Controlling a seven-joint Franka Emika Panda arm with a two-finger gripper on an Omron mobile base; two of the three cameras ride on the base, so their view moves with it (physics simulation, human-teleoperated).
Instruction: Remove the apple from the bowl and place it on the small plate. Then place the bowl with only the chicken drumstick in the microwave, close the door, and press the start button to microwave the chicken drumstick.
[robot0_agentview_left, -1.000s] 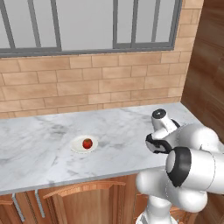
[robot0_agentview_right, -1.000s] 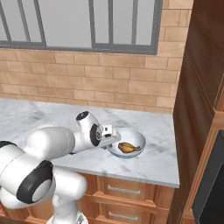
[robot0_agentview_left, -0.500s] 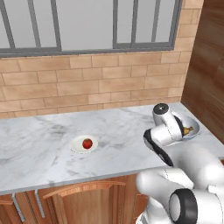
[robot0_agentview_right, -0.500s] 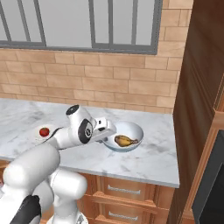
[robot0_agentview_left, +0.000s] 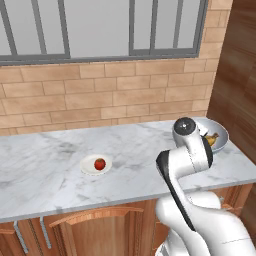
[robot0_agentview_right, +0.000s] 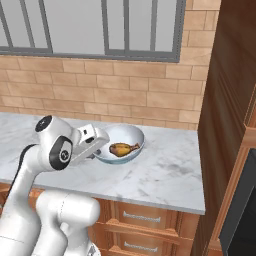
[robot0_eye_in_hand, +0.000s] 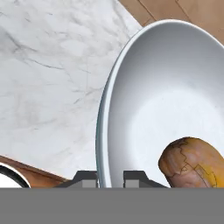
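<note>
Jaws pinch the bowl rim, one each side, holding it just above the counter with the drumstick inside, so next you carry it level to the microwave.

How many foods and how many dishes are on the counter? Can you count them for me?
Foods: 2, the apple and the chicken drumstick.
Dishes: 2, the small plate under the apple and the bowl holding the drumstick.
Total: 4 things on the counter.
</note>
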